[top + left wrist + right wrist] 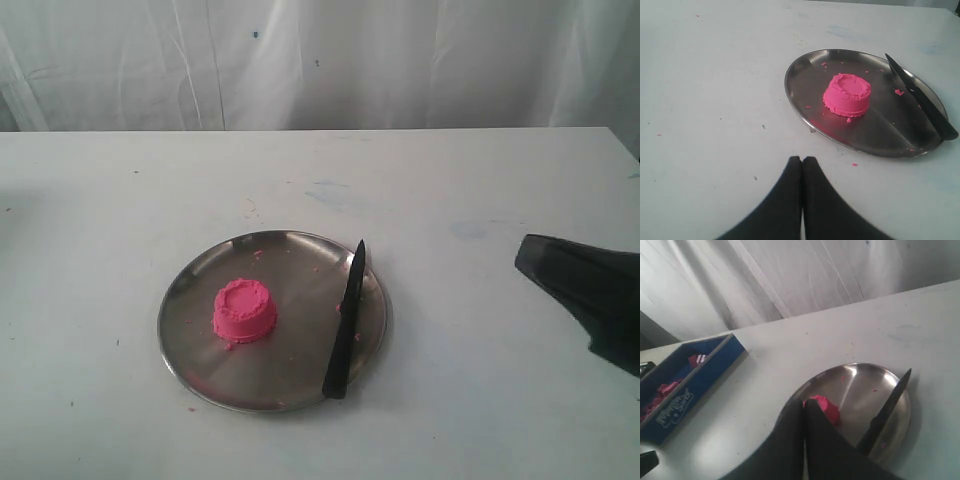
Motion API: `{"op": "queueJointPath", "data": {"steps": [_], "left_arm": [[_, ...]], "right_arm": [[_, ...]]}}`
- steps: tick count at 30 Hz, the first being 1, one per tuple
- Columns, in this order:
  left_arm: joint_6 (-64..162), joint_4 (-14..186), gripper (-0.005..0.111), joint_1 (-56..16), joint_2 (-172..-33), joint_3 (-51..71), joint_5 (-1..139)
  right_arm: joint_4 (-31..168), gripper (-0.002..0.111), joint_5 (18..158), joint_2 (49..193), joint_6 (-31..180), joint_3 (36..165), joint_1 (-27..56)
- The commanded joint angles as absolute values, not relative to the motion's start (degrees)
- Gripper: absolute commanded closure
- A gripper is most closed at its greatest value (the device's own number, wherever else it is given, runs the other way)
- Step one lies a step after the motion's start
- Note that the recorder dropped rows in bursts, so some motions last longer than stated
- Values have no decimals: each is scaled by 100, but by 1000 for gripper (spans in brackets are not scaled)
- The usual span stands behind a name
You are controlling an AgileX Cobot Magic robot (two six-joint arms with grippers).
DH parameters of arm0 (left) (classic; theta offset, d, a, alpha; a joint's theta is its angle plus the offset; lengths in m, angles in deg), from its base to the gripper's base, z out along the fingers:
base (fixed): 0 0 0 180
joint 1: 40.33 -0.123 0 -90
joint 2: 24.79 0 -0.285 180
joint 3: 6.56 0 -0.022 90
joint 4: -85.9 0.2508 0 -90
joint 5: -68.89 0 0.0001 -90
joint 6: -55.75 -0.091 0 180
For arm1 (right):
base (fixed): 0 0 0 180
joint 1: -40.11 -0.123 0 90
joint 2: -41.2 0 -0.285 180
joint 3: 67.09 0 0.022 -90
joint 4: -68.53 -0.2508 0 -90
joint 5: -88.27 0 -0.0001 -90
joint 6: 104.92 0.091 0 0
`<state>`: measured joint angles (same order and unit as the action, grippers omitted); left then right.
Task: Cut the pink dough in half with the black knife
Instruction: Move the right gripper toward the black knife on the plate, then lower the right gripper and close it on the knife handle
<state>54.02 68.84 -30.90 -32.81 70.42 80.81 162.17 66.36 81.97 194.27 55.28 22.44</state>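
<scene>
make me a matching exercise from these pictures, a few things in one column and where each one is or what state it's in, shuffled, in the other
Things:
1. pink dough
2. black knife
3. left gripper
4. blue box

Places or states:
A. lying along the plate's side, with its handle end over the rim
B. off the plate, on the table, with pink bits inside
C. whole, one mound on the plate
D. shut, holding nothing, short of the plate

Pairs: 1-C, 2-A, 3-D, 4-B
</scene>
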Motion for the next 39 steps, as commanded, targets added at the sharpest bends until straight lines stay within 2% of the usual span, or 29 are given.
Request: {"op": "queueJointPath", "data": {"steps": [1, 5, 8, 12, 15, 17, 19, 23, 28, 34, 36, 39], "left_arm": [[5423, 6843, 105, -3100, -3258, 7066, 8091], [5423, 6843, 105, -3100, -3258, 7066, 8091], [5423, 6843, 105, -3100, -3258, 7066, 8091], [5423, 6843, 105, -3100, -3258, 7066, 8091], [5423, 6843, 105, -3100, -3258, 7066, 8091], [5423, 6843, 105, -3100, -3258, 7066, 8091], [5423, 6843, 105, -3100, -3258, 7066, 8091], [5423, 6843, 105, -3100, -3258, 7066, 8091], [5423, 6843, 105, -3100, -3258, 7066, 8091], [5423, 6843, 105, -3100, -3258, 7066, 8091], [5423, 6843, 105, -3100, -3258, 7066, 8091], [5423, 6843, 105, -3100, -3258, 7066, 8091]], "right_arm": [[16420, 108, 7521, 8714, 19330, 5758, 2226], [16431, 108, 9177, 8731, 18565, 5910, 2226], [16457, 108, 9917, 8665, 17827, 6050, 2226], [15310, 108, 9872, 8642, 16583, 6115, 2226], [12480, 108, 9331, 8787, 14305, 6056, 2226], [9989, 108, 9515, 9034, 11768, 6047, 2162], [8473, 108, 9860, 9314, 10152, 6047, 2124], [6853, 108, 10244, 9838, 8843, 6058, 1913], [6429, 108, 10142, 10503, 8225, 6209, 1389], [6380, 89, 9887, 11378, 8124, 6261, 989], [6364, 85, 9442, 11585, 8349, 6248, 988], [6538, 85, 8504, 11715, 8904, 6233, 988]]}}
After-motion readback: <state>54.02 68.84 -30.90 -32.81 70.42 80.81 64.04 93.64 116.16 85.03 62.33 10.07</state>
